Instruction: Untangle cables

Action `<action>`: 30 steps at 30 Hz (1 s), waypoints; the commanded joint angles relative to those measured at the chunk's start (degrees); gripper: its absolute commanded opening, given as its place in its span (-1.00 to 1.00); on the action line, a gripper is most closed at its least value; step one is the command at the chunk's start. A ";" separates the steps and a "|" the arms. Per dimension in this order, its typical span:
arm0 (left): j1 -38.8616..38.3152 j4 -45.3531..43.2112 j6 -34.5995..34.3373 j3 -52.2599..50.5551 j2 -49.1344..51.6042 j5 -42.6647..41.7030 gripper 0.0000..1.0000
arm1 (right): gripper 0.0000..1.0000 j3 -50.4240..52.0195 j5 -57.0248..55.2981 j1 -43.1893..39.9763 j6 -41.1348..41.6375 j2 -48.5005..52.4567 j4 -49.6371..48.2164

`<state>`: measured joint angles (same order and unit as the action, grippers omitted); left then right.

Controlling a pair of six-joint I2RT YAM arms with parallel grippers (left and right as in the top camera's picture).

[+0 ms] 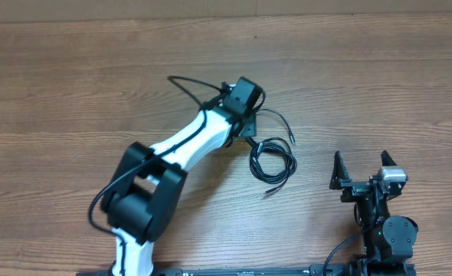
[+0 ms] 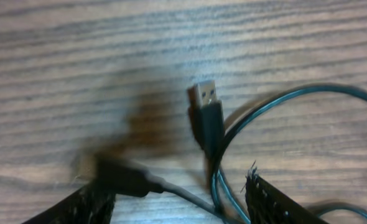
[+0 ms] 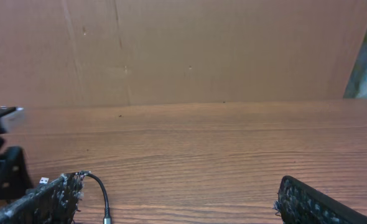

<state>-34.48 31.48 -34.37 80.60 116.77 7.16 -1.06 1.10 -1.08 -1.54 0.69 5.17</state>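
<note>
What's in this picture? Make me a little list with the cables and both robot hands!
table: brown wood
cables: thin, black, looped together
USB plug: silver-tipped, on a black cable
left gripper: open, low over the cables
right gripper: open, empty, away from the cables

Thin black cables (image 1: 293, 161) lie loosely coiled together.
</note>
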 commanded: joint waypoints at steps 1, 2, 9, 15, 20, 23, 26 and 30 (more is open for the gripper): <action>-1.53 2.73 0.09 5.77 4.90 0.55 0.37 | 1.00 0.61 -0.17 -0.17 -0.24 -0.52 -0.37; -1.84 3.37 0.09 6.62 5.90 0.55 0.37 | 1.00 0.61 -0.20 -0.17 -0.24 -0.52 -0.37; -2.23 5.38 0.09 7.50 8.55 1.70 0.17 | 1.00 0.61 -0.17 -0.17 -0.24 -0.52 -0.37; -1.99 9.99 0.11 8.44 8.46 3.76 -0.70 | 1.00 0.61 -0.20 -0.17 -0.24 -0.52 -0.37; -0.20 19.54 -0.46 11.61 8.31 3.98 -0.92 | 1.00 0.61 -0.20 -0.17 -0.24 -0.52 -0.37; 1.62 25.83 -5.60 13.00 8.20 3.96 -0.92 | 1.00 0.61 -0.20 -0.17 -0.24 -0.52 -0.37; 4.11 32.15 -17.90 13.35 8.13 3.10 -0.92 | 1.00 0.61 -0.20 -0.17 -0.24 -0.52 -0.37; 7.76 36.50 -26.75 13.35 8.13 -2.80 -0.91 | 1.00 0.61 -0.20 -0.17 -0.26 -0.52 -0.37</action>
<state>-29.10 66.92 -50.43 92.60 124.01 8.51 -1.06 1.06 -1.08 -1.52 0.69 5.17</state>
